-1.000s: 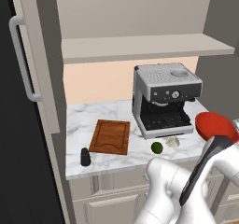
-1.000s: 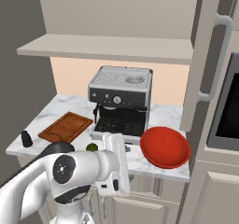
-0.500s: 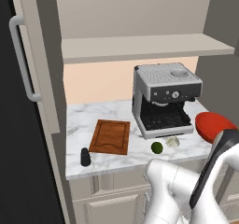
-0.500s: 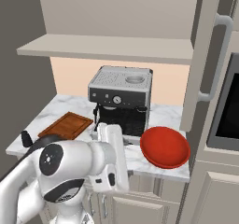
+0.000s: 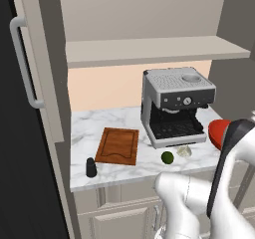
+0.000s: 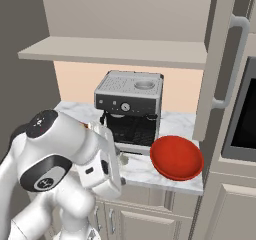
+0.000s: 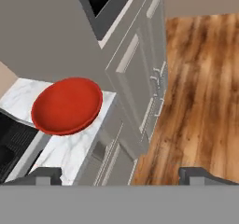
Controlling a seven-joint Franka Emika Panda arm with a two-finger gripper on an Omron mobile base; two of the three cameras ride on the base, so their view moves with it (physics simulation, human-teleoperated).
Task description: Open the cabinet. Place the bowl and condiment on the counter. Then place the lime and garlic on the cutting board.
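Hand view: gripper (image 7: 120,174) fingers spread wide, holding nothing, above floor beside counter (image 7: 70,146) corner; red bowl (image 7: 66,104) sits on counter by coffee machine (image 5: 174,103). Left base view: cabinet (image 5: 149,51) open, condiment (image 5: 90,167) by cutting board (image 5: 118,146), lime (image 5: 167,157) and garlic (image 5: 184,151) on counter before the machine

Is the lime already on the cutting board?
No, the lime lies on the counter, apart from the cutting board.
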